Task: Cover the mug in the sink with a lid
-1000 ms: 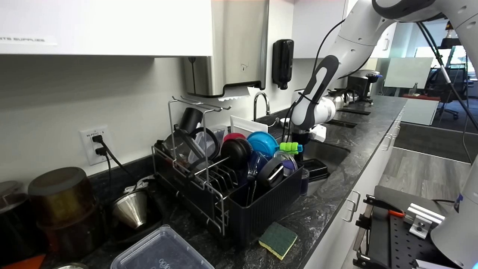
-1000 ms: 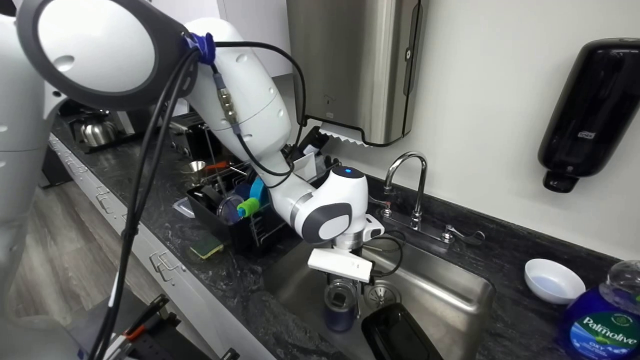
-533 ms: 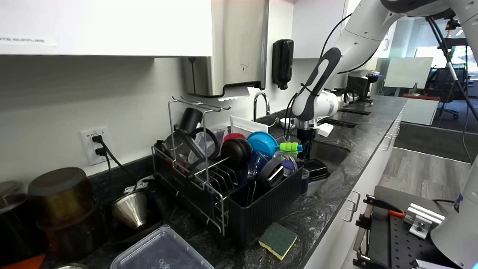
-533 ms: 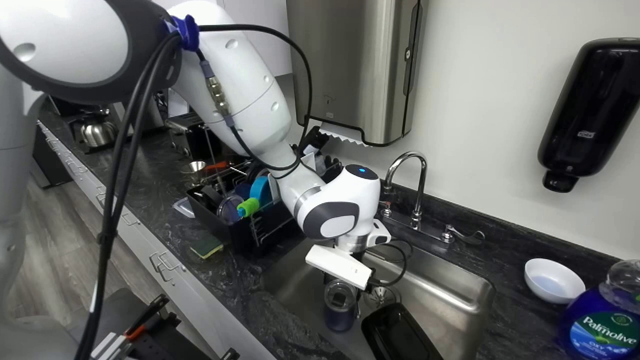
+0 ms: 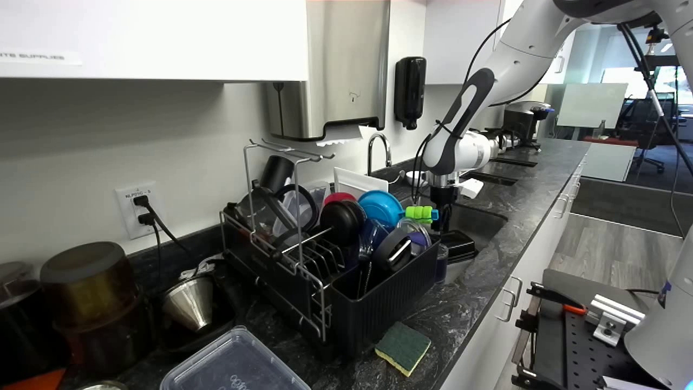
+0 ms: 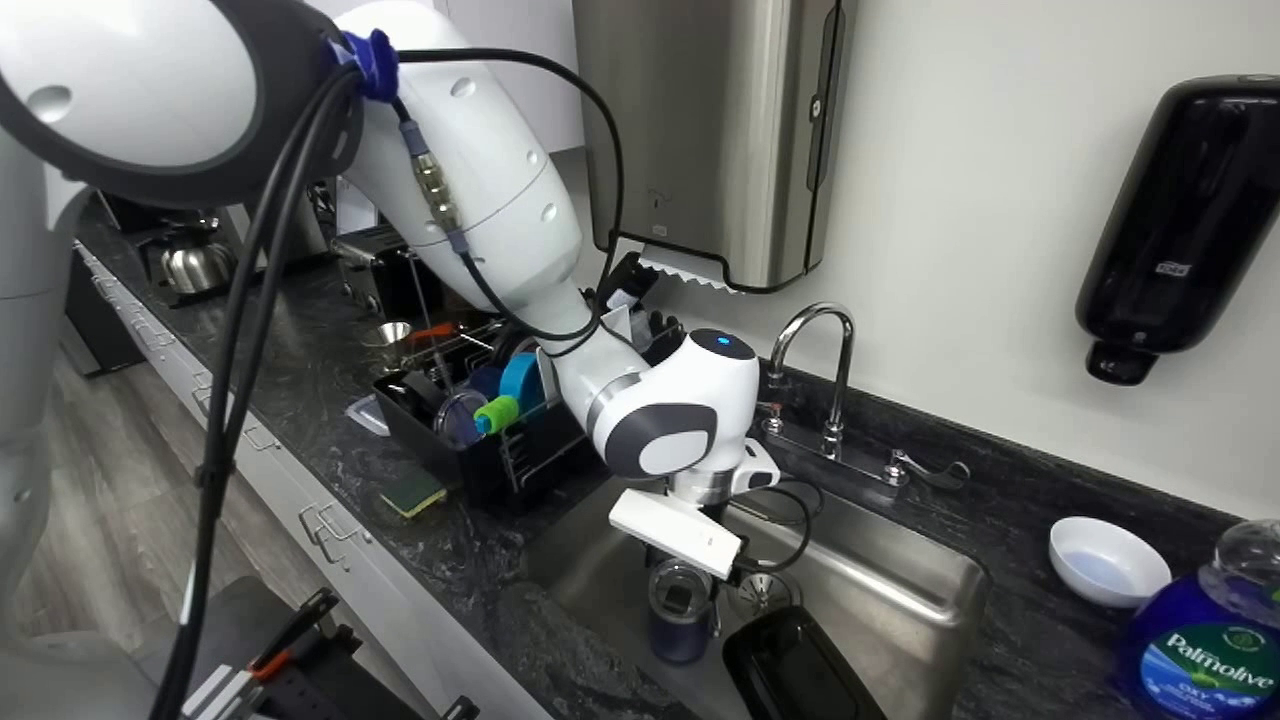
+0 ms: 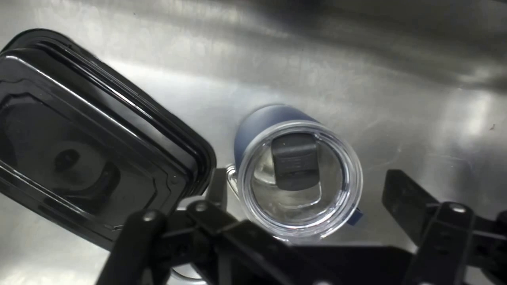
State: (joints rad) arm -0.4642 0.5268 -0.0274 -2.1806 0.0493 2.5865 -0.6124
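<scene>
A dark blue mug (image 7: 253, 128) stands upright in the metal sink (image 6: 900, 590); it also shows in both exterior views (image 6: 680, 640) (image 5: 441, 268). A clear round lid (image 7: 295, 209) with a dark grey slider sits on the mug's top; it also shows in an exterior view (image 6: 662, 592). Whether it is pressed fully down I cannot tell. My gripper (image 7: 305, 188) is open above the mug. Its fingers are on either side of the lid, with gaps to it. In an exterior view the gripper (image 5: 443, 219) points down into the sink; the white wrist camera partly hides it elsewhere.
A black container (image 7: 91, 130) lies in the sink close beside the mug and one finger. A full dish rack (image 5: 379, 281) stands beside the sink. A faucet (image 6: 838, 375) rises behind. A white bowl (image 6: 1108, 562) and soap bottle (image 6: 1210, 640) stand on the counter.
Between one second and half a second ago, the wrist shifted slightly and became more upright. Since then the arm has stayed almost still. The mug, lid and container have not moved.
</scene>
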